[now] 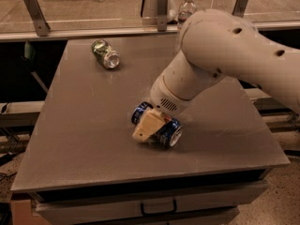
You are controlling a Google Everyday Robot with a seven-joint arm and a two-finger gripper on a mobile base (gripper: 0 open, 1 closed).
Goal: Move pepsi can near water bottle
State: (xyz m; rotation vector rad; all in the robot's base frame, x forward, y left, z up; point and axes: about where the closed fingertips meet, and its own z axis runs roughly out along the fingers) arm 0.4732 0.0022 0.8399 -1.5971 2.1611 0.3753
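The pepsi can (168, 132) lies on its side at the middle front of the grey table (79, 125), dark blue with silver ends. My gripper (149, 124) is down on top of the can, its cream-coloured tip covering the can's middle. The water bottle (186, 7) stands at the table's far edge, clear with a white cap. Its lower part is hidden behind my white arm (220, 50).
A green-and-silver can (105, 54) lies on its side at the far left of the table. A railing with metal posts (35, 13) runs behind the table. A drawer with a handle (157, 206) sits under the front edge.
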